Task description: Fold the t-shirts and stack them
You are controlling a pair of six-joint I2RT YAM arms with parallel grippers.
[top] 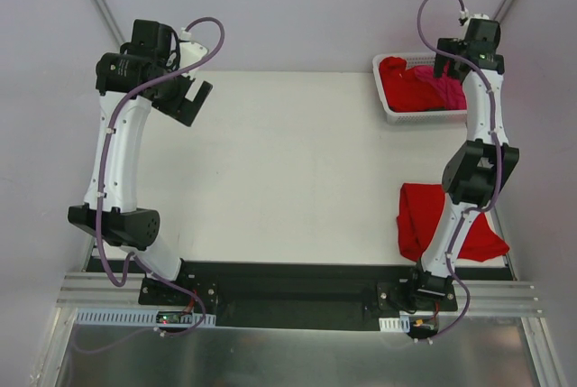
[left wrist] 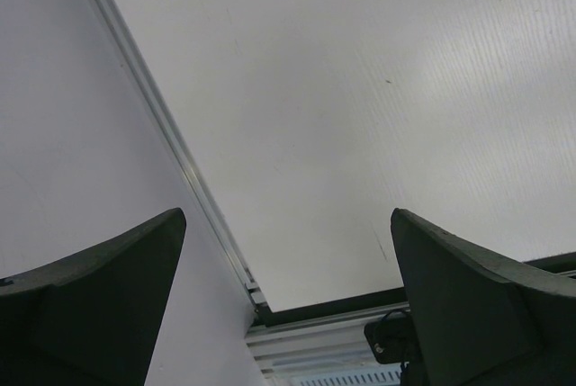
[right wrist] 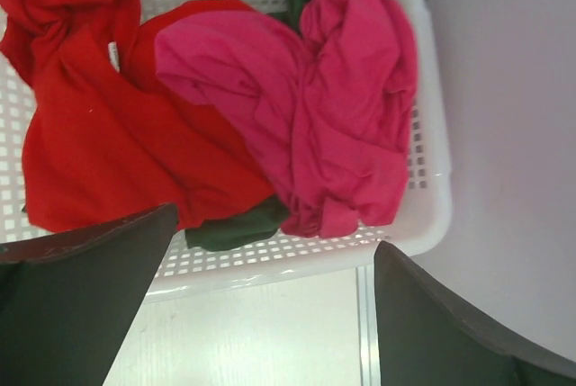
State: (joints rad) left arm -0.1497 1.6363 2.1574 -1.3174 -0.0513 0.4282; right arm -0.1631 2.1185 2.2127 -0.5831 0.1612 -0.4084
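From above, your left gripper [top: 187, 98] hangs over the far left part of the table [top: 288, 170], well apart from every garment. Your right gripper [top: 444, 68] reaches over the white basket [top: 388, 109] at the far right corner. In that basket a crumpled red t-shirt [top: 407, 85] lies on the left and the magenta-pink t-shirt [top: 453, 89] on the right, touching each other. From this angle you cannot read how the right jaws stand. A second red t-shirt [top: 416, 216] lies on the table near the front right edge, with the right arm's lower links crossing over it.

In the left wrist view, the left gripper [left wrist: 288, 215] stands wide open. Its two dark fingers [left wrist: 108, 296] are far apart with nothing between them, only bare table [left wrist: 360, 98] below.

In the right wrist view, the right gripper [right wrist: 274, 228] is also spread wide and holds nothing. It hovers above the near rim of the basket [right wrist: 434, 179]. Inside, the magenta-pink t-shirt [right wrist: 306, 107] is bunched on the right, lying partly over the crumpled red t-shirt [right wrist: 99, 143], which fills the left half. A dark green t-shirt [right wrist: 236, 229] peeks out from under both near the front wall, and more dark green shows at the far end; you cannot tell whether that is the same garment.
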